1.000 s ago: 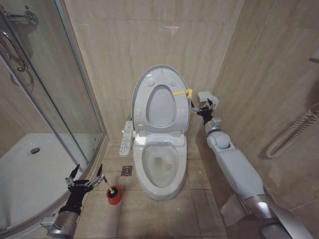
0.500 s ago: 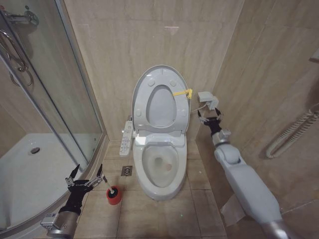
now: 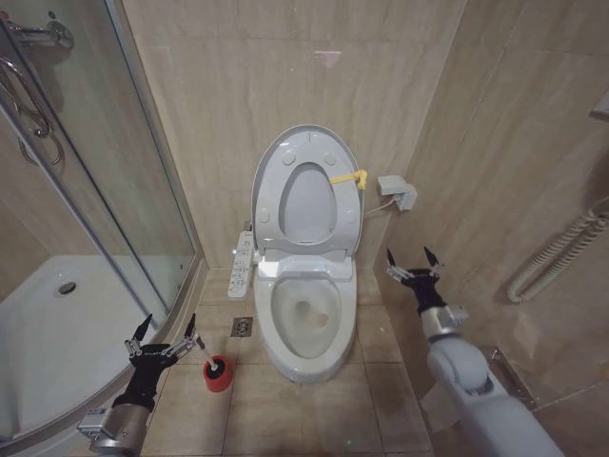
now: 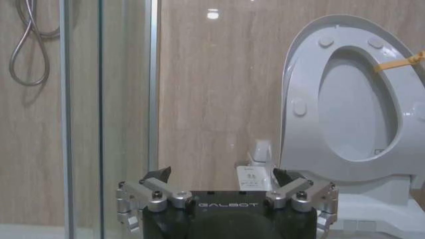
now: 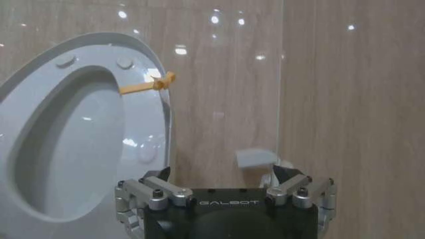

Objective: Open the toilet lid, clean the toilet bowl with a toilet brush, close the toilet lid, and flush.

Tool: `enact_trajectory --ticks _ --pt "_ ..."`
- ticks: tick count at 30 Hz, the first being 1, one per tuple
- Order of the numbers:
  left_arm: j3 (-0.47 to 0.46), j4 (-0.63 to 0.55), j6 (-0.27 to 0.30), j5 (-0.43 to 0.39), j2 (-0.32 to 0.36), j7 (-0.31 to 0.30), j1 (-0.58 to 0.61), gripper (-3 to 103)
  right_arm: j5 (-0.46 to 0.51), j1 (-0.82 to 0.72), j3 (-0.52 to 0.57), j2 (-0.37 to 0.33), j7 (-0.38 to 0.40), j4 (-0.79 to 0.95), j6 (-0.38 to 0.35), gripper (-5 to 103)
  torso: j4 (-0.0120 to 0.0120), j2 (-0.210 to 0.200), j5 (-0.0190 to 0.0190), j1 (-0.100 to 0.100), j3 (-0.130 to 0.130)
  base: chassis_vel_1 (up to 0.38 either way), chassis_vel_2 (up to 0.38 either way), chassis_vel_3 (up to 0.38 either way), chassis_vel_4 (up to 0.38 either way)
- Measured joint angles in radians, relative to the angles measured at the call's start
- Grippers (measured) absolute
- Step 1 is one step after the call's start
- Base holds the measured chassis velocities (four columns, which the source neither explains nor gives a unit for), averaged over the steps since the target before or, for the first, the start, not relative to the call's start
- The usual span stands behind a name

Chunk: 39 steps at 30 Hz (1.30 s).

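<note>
A small tiled bathroom: beige stone-look walls, a glazed shower enclosure (image 3: 86, 190) with its white shower tray (image 3: 57, 324) along the floor's left edge, and a tan tile floor (image 3: 314, 409) carrying everything else. The toilet stands against the back wall at the floor's middle, its toilet lid (image 3: 306, 195) already raised and leaning upright on the wall, seat ring up with it, a yellow strap (image 3: 348, 177) at its right rim. Below, the toilet bowl (image 3: 304, 309) lies open, long axis running from the wall toward the robot.

With the lid up, the brush appears to be the next concern. The toilet brush (image 3: 204, 353) sits in its red holder (image 3: 218, 373) on the floor just left of the bowl's front, its thin white handle slanting up and left toward the left gripper (image 3: 164, 335), whose jaws are spread wide with the handle's tip near the right-hand finger. The left arm is plainly the nearer.

The right gripper (image 3: 411, 264) hangs to the right of the bowl, jaws also spread and empty, well apart from the brush, below a small grey wall box (image 3: 397, 190).
</note>
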Motion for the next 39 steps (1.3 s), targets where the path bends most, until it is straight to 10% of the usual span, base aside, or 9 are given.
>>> enact_trajectory --ticks 39 --pt "0.0 0.0 0.0 0.0 0.0 0.0 0.0 100 -0.257 -0.399 0.075 0.351 -0.095 0.292 0.074 100 0.0 0.0 -0.0001 0.0 0.0 0.0 0.0 0.0 0.0"
